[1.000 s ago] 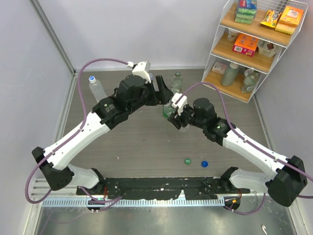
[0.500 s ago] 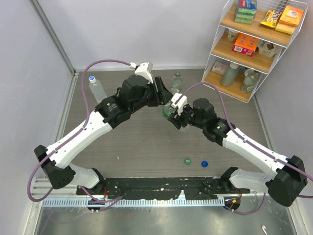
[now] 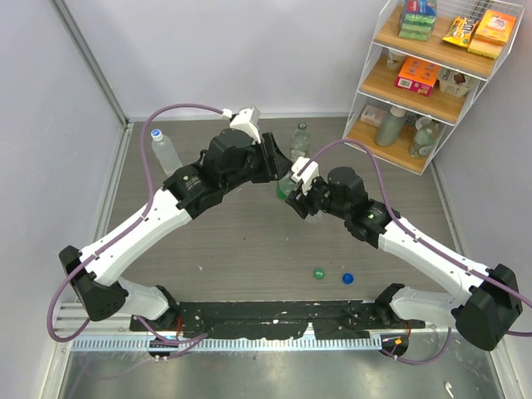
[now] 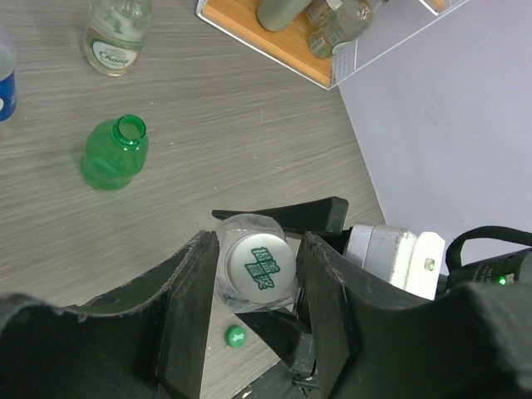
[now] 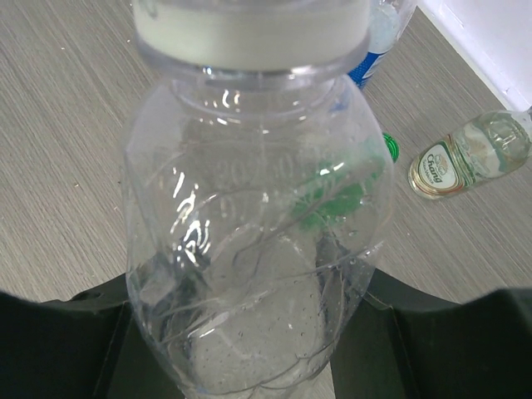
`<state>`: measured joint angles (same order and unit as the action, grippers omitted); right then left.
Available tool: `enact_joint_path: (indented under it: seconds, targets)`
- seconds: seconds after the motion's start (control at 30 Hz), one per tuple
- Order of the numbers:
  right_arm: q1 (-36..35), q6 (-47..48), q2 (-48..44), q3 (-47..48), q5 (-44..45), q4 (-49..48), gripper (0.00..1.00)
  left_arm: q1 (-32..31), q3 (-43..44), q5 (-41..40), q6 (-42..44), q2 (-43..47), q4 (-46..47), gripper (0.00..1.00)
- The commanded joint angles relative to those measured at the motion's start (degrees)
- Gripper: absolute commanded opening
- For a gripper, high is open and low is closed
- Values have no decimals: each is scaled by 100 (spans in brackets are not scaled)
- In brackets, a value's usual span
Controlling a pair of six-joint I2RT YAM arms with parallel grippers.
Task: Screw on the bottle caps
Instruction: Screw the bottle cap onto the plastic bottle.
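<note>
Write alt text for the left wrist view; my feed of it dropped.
The left claw closely flanks a white cap with green print, sitting on a clear bottle; contact cannot be confirmed. An uncapped green bottle stands on the wood-grain table, and a loose green cap lies nearby.

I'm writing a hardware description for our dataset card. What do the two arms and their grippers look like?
Both arms have white link shells and black joint housings: left arm, right arm. A purple cable loops along each. Each wrist carries a small white camera block. The left gripper and right gripper have broad matte black fingers.
</note>
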<state>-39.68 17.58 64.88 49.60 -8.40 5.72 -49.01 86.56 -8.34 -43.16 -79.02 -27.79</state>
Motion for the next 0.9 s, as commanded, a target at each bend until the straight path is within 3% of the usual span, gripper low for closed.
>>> enact_joint_path:
  seconds: [0.0,0.4,0.57,0.67,0.87]
  targets:
    - [-31,-115,-142,120,50,-422,1,-12,-78,60,-96,1,230,49]
    - [-31,-167,-134,146,14,-352,1,-12,-105,262,-61,-25,274,32]
    - [-31,-211,-213,260,-519,-106,1,-12,-210,806,561,45,309,20]
    - [-31,-107,-379,348,-1170,166,1,41,-429,1604,992,211,361,10]
    - [-31,-80,-626,436,-2525,386,1,120,-1027,3688,1968,572,1012,13]
